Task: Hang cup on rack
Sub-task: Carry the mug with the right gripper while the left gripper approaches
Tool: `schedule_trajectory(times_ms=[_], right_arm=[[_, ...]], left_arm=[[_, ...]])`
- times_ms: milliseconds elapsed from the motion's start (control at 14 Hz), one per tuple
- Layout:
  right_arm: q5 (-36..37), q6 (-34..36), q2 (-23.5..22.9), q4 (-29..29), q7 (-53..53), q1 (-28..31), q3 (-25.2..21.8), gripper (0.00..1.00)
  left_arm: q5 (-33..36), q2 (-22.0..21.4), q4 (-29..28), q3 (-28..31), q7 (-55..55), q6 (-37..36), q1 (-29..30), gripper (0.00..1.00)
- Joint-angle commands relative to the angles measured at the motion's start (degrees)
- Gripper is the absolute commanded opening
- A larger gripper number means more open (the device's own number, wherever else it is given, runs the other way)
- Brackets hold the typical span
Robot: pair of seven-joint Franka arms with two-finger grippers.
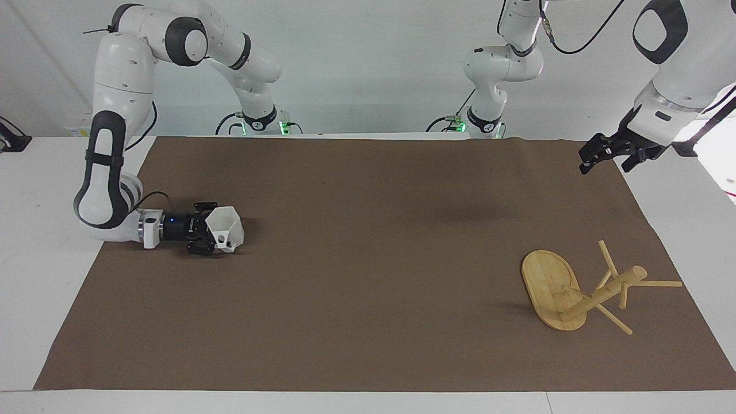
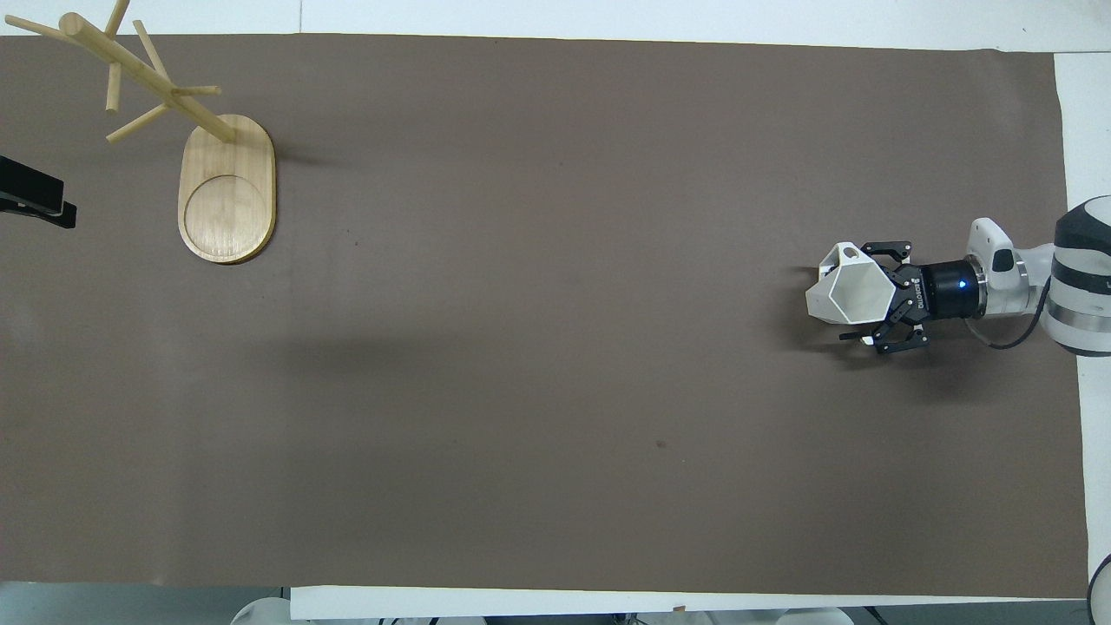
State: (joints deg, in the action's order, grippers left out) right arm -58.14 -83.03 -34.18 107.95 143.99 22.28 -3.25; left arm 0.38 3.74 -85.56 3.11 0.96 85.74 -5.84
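Observation:
The white faceted cup [image 1: 225, 227] stands on the brown mat toward the right arm's end of the table, mouth up, its small loop handle on the side farther from the robots; it also shows in the overhead view [image 2: 852, 283]. My right gripper [image 1: 211, 234] lies low and level at the mat, open, its fingers on either side of the cup's lower part; it also shows from above [image 2: 868, 297]. The bamboo rack [image 1: 575, 292] stands toward the left arm's end, and in the overhead view [image 2: 227, 187] its pegs are bare. My left gripper [image 1: 606, 161] waits open in the air over the mat's edge.
The brown mat [image 1: 368, 287] covers most of the white table [image 1: 34, 276]. Between the cup and the rack there is only bare mat. The tip of my left gripper [image 2: 35, 204] shows at the overhead view's edge beside the rack.

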Motion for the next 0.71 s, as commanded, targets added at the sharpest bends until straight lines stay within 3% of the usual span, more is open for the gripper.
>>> schedule_trajectory(times_ms=[0,143,286,357,500,643], right_arm=[[-0.92,-0.2,1.57,1.83,1.99,-1.27,0.18,0.91],[-1.1,-0.29,1.57,1.74,2.0,-1.88,0.27,0.57],[-3.37,-0.37,1.83,1.39,1.21,-3.72,0.27,0.29],[-3.64,-0.64,3.75,1.22,-0.97,-6.0,0.27,0.21],[-4.43,-2.65,8.14,0.34,-10.43,-11.53,0.27,0.18],[-10.99,-6.6,10.27,-0.81,-14.17,-18.38,0.62,0.18]], left_arm=[[0.32,-1.45,-1.72,-0.03,0.45,0.39,0.13,1.0],[0.32,-1.45,-1.72,-0.03,0.45,0.39,0.13,1.0],[0.23,-1.45,-1.72,-0.03,0.45,0.3,0.13,1.0],[0.23,-1.45,-1.72,-0.03,0.53,0.3,0.13,1.0],[0.32,-1.8,-1.9,-0.21,0.19,-4.07,-0.66,1.0],[0.58,-1.98,-1.28,-0.47,-0.7,-4.53,-1.88,1.0]])
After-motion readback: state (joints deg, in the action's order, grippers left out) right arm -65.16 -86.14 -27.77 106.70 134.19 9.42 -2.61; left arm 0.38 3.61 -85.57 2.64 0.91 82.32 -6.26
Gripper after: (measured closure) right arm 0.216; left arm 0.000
